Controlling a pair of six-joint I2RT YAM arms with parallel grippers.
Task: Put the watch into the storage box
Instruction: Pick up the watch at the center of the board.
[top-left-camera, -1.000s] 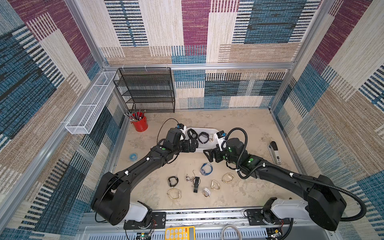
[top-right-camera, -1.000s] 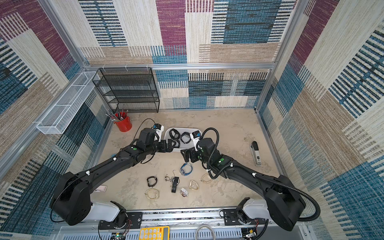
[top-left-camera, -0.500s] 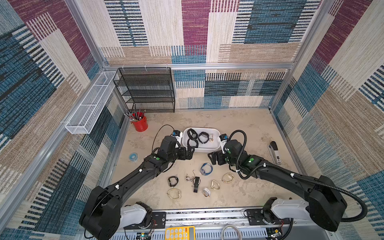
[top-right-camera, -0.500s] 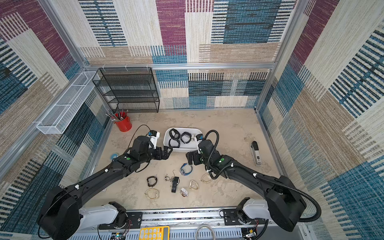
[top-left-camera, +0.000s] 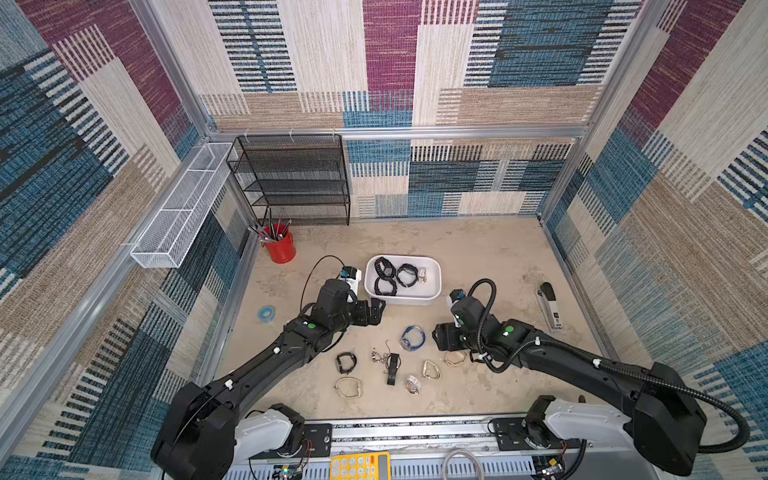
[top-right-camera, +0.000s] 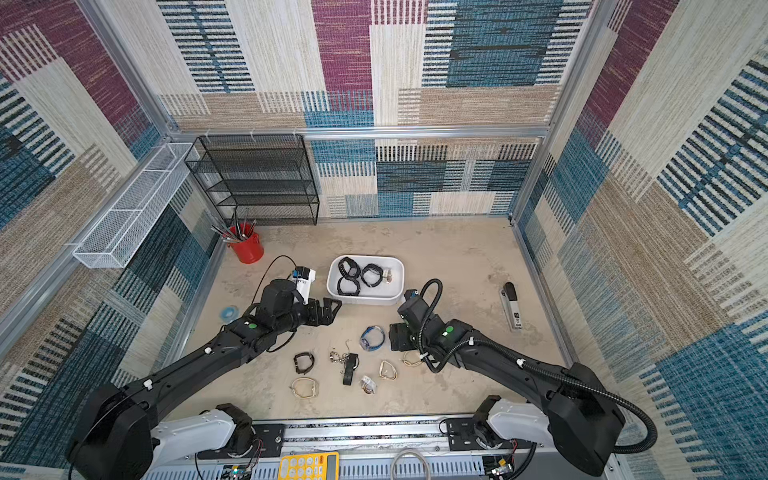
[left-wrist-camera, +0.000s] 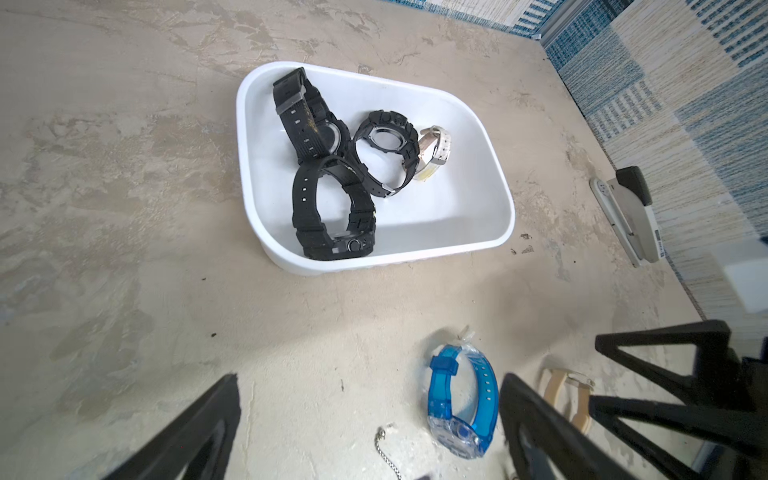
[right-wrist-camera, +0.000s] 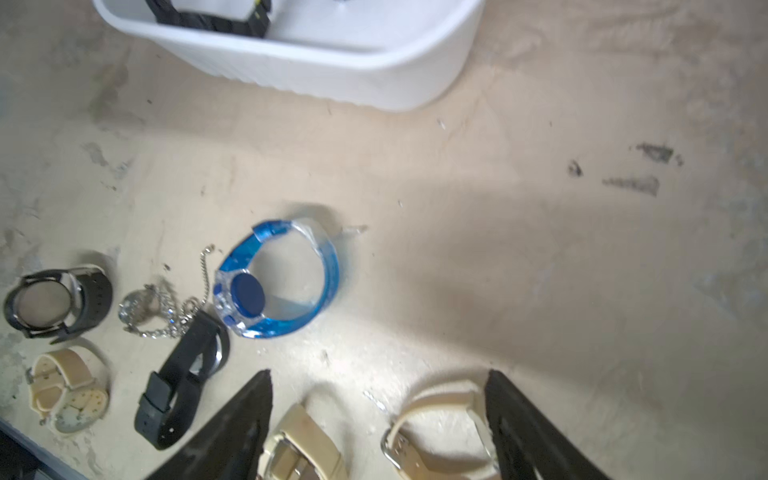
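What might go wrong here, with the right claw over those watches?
The open right gripper straddles a beige watch and a second beige watch: it may snag both or drop one. The left gripper is close, near the blue watch; the arms might bump short of the box.

The white rounded plastic storage box (top-left-camera: 403, 301) sits mid-counter, toward the back edge, with three black strap watches (top-left-camera: 407, 275) and a pale-strapped watch (top-left-camera: 421, 274) in it. Just before it lies a blue translucent watch (top-left-camera: 412, 337). More loose watches (top-left-camera: 348, 387) lie nearer the front edge. A red cup (top-left-camera: 282, 251) stands in the back-left corner, and a grey stapler (top-left-camera: 549, 307) lies along the right edge.
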